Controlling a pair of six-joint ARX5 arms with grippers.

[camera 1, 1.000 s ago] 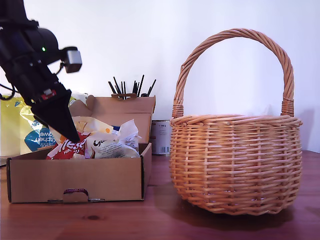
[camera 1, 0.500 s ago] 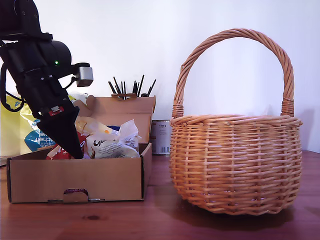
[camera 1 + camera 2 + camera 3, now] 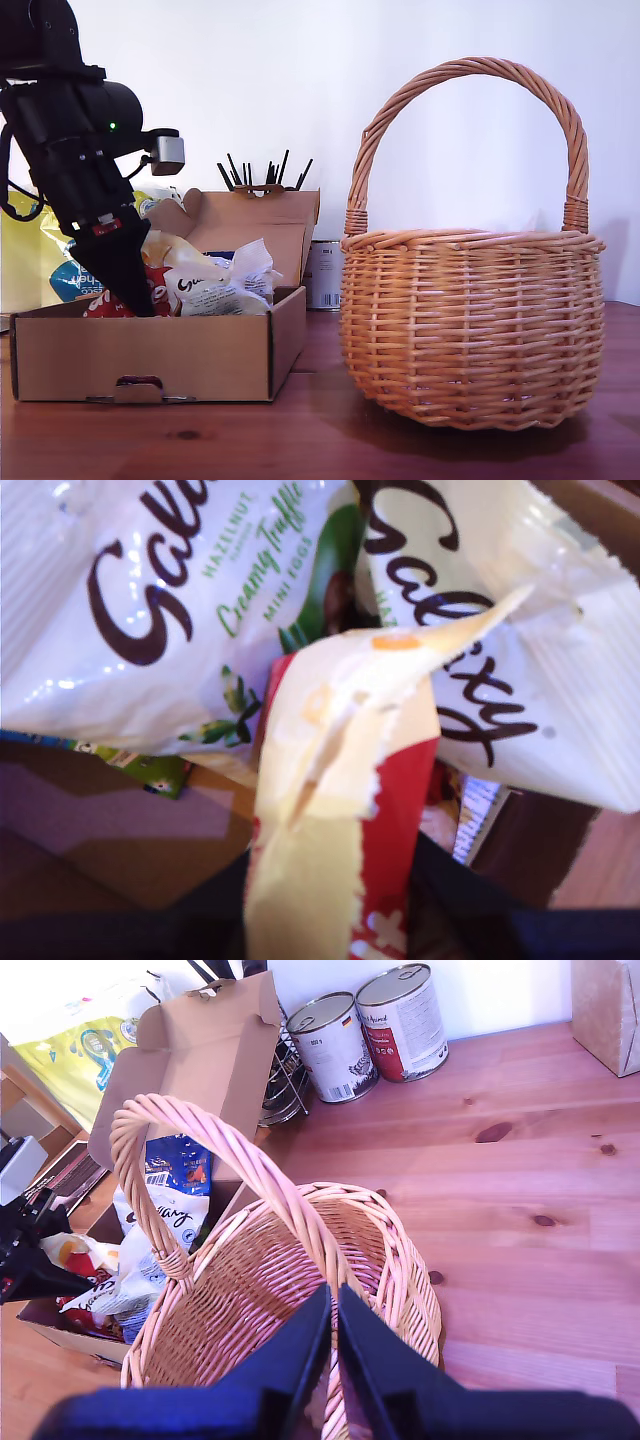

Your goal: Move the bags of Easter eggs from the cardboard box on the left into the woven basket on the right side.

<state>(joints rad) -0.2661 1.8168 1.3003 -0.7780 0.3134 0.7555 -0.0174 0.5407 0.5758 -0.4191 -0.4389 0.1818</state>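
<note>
Brown corrugated cardboard box (image 3: 140, 355) sits at the exterior view's left on the wooden surface (image 3: 300, 440), flap lid raised behind it. Crinkly bags of Easter eggs (image 3: 215, 285) are heaped inside, rising above the front wall. My first gripper (image 3: 135, 295) reaches down into the box from the exterior view's upper left, its black tip at a red-orange bag (image 3: 158, 285) among the pile. Woven basket (image 3: 472, 325) stands at the exterior view's right, upright, apart from the box, arched handle overhead. A yellow-and-blue pack (image 3: 40, 250) shows behind the box, a tin (image 3: 322, 272) between box and basket, and dark sticks (image 3: 262, 172) above the flap.

First wrist view: close on the bags. The red-orange bag (image 3: 350, 810), red with a cream torn edge, runs up from between my jaws, which are clenched on it; the jaws appear only as dark shapes at either side of the bag. Two cream bags with dark script (image 3: 180, 600) lie behind it, one with green lettering.

Second wrist view: my second gripper (image 3: 335, 1335) hangs over the basket (image 3: 230, 1310), jaws pressed together with only a thin slit between, gripping nothing. The jaws' tips sit just beside the basket handle (image 3: 200, 1140). Beyond lie the box (image 3: 200, 1050) with a dark blue bag (image 3: 175, 1165), and two tins (image 3: 370, 1025) near the wall.
</note>
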